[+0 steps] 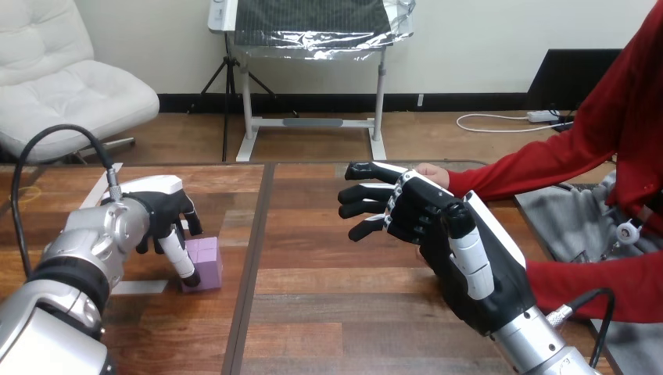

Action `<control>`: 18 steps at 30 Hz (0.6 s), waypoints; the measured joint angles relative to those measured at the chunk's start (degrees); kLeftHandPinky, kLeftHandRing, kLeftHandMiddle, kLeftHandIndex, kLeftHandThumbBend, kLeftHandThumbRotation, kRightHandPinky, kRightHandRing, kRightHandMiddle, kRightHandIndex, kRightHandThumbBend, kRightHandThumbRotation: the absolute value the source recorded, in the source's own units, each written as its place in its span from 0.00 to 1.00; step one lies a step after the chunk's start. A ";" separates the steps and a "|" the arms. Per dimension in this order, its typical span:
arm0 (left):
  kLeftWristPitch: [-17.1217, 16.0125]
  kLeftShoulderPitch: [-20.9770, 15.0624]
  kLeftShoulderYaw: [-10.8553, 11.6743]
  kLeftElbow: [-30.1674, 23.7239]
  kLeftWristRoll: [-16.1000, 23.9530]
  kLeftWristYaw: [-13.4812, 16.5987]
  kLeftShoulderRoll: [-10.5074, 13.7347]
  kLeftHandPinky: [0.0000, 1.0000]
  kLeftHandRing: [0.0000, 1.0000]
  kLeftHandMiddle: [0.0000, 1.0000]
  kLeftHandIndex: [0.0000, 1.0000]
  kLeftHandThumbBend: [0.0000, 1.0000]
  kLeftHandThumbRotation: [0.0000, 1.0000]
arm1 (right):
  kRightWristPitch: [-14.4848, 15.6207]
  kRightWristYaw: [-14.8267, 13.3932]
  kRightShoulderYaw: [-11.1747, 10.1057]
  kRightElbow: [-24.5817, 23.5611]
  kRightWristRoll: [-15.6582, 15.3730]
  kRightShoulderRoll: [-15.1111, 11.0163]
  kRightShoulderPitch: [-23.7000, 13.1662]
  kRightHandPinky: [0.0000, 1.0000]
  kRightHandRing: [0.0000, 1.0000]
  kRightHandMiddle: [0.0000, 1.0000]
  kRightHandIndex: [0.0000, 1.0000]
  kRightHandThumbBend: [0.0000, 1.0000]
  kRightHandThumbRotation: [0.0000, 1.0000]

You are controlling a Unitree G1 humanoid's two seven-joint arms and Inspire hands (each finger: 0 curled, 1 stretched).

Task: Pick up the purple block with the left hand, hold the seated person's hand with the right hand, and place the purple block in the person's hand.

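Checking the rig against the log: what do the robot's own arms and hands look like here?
Both forearms are silver, the left forearm ribbed near the wrist. The left hand and right hand are black with white shells on their backs; the right one's fingers are black with white segments. A black cable loops up from the left wrist; a second cable leaves the right forearm.

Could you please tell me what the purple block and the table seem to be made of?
The purple block looks like matte plastic or foam: even colour, with a grid of seams suggesting smaller cubes joined together. The table looks like wood or wood-look laminate with a slight sheen: brown grained planks with dark gaps between them.
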 measured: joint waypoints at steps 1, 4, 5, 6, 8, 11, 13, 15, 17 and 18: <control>0.12 0.02 0.00 0.00 -0.04 0.00 -0.01 0.50 0.62 0.70 0.73 0.82 0.00 | 0.00 -0.01 -0.01 0.00 0.00 -0.03 0.00 0.60 0.72 0.73 0.79 0.80 1.00; 0.52 0.05 0.00 0.00 -0.14 -0.01 -0.11 0.50 0.64 0.72 0.73 0.83 0.01 | 0.00 -0.08 -0.01 0.00 0.00 -0.12 0.00 0.60 0.72 0.74 0.79 0.79 1.00; 0.63 0.05 0.00 0.00 -0.15 -0.01 -0.14 0.51 0.65 0.73 0.73 0.83 0.02 | 0.00 -0.10 -0.01 0.00 0.00 -0.15 0.00 0.60 0.72 0.74 0.79 0.80 1.00; 0.72 0.05 0.00 0.00 -0.15 -0.01 -0.17 0.51 0.65 0.73 0.74 0.83 0.02 | 0.00 -0.12 -0.01 0.00 0.00 -0.21 0.00 0.60 0.72 0.74 0.79 0.80 1.00; 0.79 0.05 -0.01 -0.01 -0.15 -0.01 -0.20 0.53 0.67 0.74 0.74 0.84 0.03 | 0.00 -0.14 -0.01 0.00 0.00 -0.33 0.00 0.60 0.72 0.74 0.79 0.80 1.00; 0.84 0.05 -0.04 -0.02 -0.10 -0.01 -0.26 0.55 0.70 0.77 0.74 0.84 0.06 | 0.05 -0.16 -0.01 0.00 0.00 -0.63 0.00 0.60 0.72 0.74 0.79 0.80 1.00; 0.85 0.05 -0.13 -0.02 -0.03 -0.01 -0.30 0.56 0.71 0.78 0.74 0.85 0.07 | 0.15 -0.17 -0.01 -0.01 0.01 -0.88 0.00 0.60 0.72 0.74 0.79 0.80 1.00; 0.85 0.05 -0.22 -0.03 0.07 -0.01 -0.34 0.57 0.73 0.79 0.75 0.85 0.08 | 0.25 -0.18 -0.01 -0.01 0.01 -1.18 0.00 0.60 0.72 0.74 0.80 0.81 1.00; 0.85 0.05 -0.29 -0.03 0.21 -0.01 -0.39 0.58 0.74 0.79 0.75 0.85 0.09 | 0.30 -0.20 -0.01 -0.01 0.02 -1.47 0.00 0.61 0.72 0.74 0.80 0.81 1.00; 0.85 0.05 -0.33 -0.03 0.30 -0.01 -0.41 0.58 0.74 0.80 0.75 0.85 0.10 | 0.30 -0.22 -0.01 -0.01 0.02 -1.57 0.00 0.61 0.72 0.74 0.80 0.80 1.00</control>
